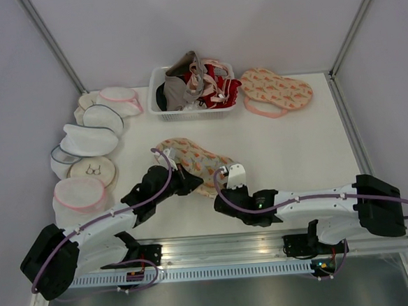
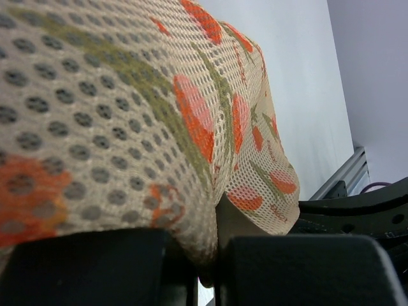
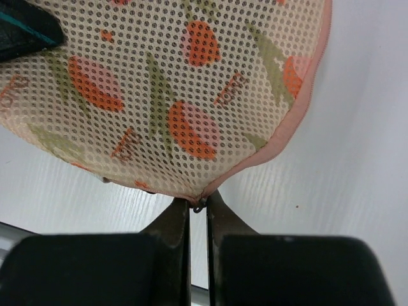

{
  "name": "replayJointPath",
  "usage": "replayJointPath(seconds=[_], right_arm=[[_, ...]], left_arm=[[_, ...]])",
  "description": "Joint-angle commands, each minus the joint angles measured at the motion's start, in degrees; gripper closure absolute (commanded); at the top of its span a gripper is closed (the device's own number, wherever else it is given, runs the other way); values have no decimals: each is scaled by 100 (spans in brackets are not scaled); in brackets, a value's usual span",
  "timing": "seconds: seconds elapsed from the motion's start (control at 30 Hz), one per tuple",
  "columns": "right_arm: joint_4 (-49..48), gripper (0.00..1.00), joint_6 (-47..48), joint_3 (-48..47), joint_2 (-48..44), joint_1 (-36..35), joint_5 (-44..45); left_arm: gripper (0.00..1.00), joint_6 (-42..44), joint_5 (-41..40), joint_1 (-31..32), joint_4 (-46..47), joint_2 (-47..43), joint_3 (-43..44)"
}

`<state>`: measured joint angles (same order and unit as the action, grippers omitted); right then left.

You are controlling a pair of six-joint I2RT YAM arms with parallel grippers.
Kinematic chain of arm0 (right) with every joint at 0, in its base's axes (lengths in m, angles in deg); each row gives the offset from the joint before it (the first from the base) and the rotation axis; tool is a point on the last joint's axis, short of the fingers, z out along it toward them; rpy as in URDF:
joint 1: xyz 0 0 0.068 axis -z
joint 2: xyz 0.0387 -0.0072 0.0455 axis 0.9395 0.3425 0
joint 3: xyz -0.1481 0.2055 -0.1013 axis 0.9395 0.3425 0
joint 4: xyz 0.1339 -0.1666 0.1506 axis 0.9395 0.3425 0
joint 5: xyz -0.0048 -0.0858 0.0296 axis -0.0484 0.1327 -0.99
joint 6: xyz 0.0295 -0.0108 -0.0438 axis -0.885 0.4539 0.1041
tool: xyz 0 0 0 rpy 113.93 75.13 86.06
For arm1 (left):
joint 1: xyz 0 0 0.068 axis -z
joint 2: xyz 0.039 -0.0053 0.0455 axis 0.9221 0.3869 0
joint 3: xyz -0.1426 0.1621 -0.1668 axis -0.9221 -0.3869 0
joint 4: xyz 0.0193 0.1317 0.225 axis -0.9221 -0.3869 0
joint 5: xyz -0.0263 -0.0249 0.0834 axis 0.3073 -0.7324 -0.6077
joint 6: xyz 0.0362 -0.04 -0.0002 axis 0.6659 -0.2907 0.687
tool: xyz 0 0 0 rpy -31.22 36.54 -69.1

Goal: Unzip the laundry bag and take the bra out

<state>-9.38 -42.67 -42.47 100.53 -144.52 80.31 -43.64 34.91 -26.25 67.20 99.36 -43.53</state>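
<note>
Currently the bag (image 1: 190, 161) is lying near the middle of the table (image 1: 309, 159), on the near side of the basket (image 1: 160, 112), and both arms are engaging it.

Left gripper (image 2: 205, 258): it is clenching a fold of the mesh on the bag's left part, with the fabric running down between its fingers. It is judged to be acting as the anchor.

Right gripper (image 3: 198, 213): it is sitting at the bag's near right edge. Its tips are all but closed on the small zip pull (image 3: 199, 204), where the pink trim (image 3: 299, 108) is coming to a point. The hold is looking sound, though the pull is tiny and partly hidden.

Progress: the trim beside the pull is showing no gap, so the zip is judged closed and the unzipping is only starting. The bra is not showing in any view and is presumably sitting inside the bag.

Outstanding: the pull is needing to be drawn along the trim while the left side is holding. After that, the mouth is needing to be opened and the bra taken out. The pull slipping from the tips is the main risk.
</note>
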Motion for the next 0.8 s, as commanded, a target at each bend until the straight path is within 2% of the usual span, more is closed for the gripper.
replayJointPath(seconds=[0.0,0.1,0.2,0.23,0.4,0.53,0.57,0.63,0.67,0.77], right_arm=[[1176,100,53,-26,-317,28,397],[1572,99,150,-61,-423,36,292],[1345,100,702,9,-555,28,-340],[979,100,1069,61,-625,36,-629],[10,100,1530,466,-1003,28,-2070],[-685,100,1530,651,-951,28,-2275],[-764,100,1504,668,-812,36,-2249],[-861,99,1495,607,-609,36,-2162],[-897,100,1469,529,-399,36,-2100],[-1011,100,1424,344,-21,36,-1836]], left_arm=[[98,212,214,-82,30,-51,113],[98,396,460,-222,-14,54,218],[98,616,934,-399,29,283,385],[98,721,1179,-443,64,353,438],[98,845,1989,-724,521,1168,780],[98,539,2612,-759,1021,1907,1132],[77,442,2657,-751,1119,2049,1176],[45,214,2623,-759,1181,2269,1308],[25,134,2536,-759,1155,2278,1334],[2,-51,1991,-759,550,2025,1247]])
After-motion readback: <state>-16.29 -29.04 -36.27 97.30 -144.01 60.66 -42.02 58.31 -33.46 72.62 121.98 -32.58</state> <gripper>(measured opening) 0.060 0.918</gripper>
